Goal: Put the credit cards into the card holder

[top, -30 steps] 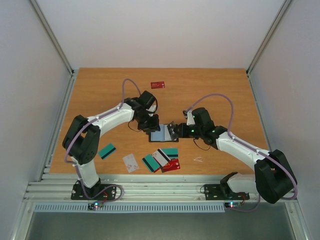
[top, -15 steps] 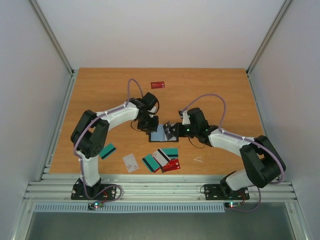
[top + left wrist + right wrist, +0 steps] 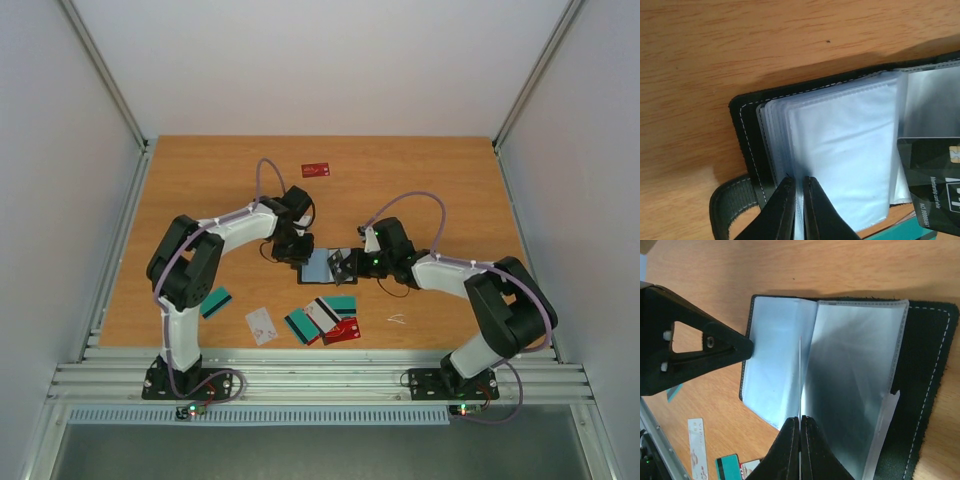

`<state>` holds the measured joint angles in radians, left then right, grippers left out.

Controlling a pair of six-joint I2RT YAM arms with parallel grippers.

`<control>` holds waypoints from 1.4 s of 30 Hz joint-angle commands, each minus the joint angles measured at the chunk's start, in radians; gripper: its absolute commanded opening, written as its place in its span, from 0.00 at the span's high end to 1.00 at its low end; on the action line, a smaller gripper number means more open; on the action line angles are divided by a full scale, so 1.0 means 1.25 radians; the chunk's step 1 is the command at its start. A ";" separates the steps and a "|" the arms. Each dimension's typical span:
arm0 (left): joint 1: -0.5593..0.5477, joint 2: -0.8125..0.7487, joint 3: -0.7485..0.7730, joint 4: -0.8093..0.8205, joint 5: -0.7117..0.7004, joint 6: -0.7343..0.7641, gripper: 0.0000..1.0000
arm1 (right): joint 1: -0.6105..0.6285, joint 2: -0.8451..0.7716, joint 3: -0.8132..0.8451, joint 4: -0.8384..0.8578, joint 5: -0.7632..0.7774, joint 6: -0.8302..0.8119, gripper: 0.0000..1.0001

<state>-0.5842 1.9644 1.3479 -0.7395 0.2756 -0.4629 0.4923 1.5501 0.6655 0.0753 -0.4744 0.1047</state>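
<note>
Nearest the arm bases, a loose cluster of credit cards lies flat on the wooden tabletop: teal, red and white ones, overlapping. Left of the cluster a white card lies by itself, and farther left a teal card lies alone.

Just beyond the cluster, at mid-tabletop, the card holder lies open, its pale clear sleeves facing up. The left hand meets it from the left, its two fingers pressed together on the edge of the stack of sleeves, beside the clasp tab. The right hand meets it from the right, fingers squeezed together on a black card, which is held up over the holder.

Farthest away, a red card lies alone, well apart from everything else.
</note>
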 commanded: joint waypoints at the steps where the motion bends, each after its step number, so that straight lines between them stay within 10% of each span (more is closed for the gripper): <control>1: 0.005 0.023 -0.004 0.020 0.001 0.030 0.94 | -0.010 0.032 0.027 0.024 -0.032 0.014 0.99; 42: 0.022 0.067 0.008 -0.022 0.019 0.082 0.96 | -0.067 0.199 0.019 0.294 -0.203 0.059 0.99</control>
<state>-0.5575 1.9911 1.3487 -0.7425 0.3210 -0.3943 0.4225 1.7782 0.6975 0.3725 -0.6941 0.1802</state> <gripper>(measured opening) 0.044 0.026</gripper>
